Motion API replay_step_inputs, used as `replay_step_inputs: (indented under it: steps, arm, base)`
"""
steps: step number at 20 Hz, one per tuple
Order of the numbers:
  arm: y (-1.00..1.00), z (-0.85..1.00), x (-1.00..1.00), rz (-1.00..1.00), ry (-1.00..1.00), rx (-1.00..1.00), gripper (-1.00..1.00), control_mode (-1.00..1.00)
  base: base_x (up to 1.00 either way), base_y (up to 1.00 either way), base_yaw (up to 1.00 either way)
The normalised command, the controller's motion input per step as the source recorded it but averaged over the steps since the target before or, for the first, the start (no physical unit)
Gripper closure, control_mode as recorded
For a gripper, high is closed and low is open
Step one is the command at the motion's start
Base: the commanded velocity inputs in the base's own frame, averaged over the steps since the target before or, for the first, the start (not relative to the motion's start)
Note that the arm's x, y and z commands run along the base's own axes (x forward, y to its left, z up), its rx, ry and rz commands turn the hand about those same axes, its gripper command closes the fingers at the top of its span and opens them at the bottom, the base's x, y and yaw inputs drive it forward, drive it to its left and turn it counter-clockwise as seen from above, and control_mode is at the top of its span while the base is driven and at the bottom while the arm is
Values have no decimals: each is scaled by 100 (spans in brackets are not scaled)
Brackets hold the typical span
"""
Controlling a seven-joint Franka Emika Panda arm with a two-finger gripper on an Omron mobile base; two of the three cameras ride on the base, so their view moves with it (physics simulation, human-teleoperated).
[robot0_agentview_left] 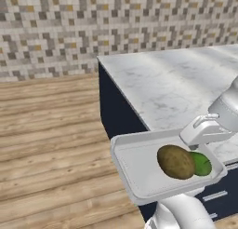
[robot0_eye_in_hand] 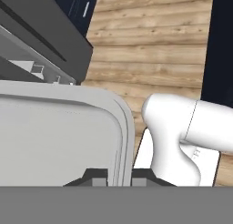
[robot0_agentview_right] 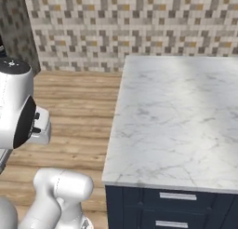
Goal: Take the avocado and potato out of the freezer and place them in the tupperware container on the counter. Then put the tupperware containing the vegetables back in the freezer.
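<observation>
**Non-task surroundings: wall and floor**

Mosaic wall of small square tiles in grey, white, beige and occasional yellow across the top of the left base view; same tiling behind everything in the right base view. Darker grey-brown tile section at far left there, meeting the lighter tiles at a corner. Light brown wooden plank floor below the wall, boards running across the picture; also seen in the right base view and in the hand view.
</observation>
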Motion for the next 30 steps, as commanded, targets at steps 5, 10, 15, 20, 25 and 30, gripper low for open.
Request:
replay_step_inputs:
  steps: [5,10,15,20,25,30]
  arm:
    - [0,0,0,0,0,0,100,100]
    - [0,0,0,0,0,0,100,100]
    - [0,0,0,0,0,0,100,100]
    - [0,0,0,0,0,0,100,100]
    - [0,0,0,0,0,0,100,100]
    - [0,0,0,0,0,0,100,100]
  base:
    - [49,44,-6]
    - [67,43,-5]
    - [65,58,-3]
    - [3,88,0]
    - [43,60,0]
    - [97,14,-2]
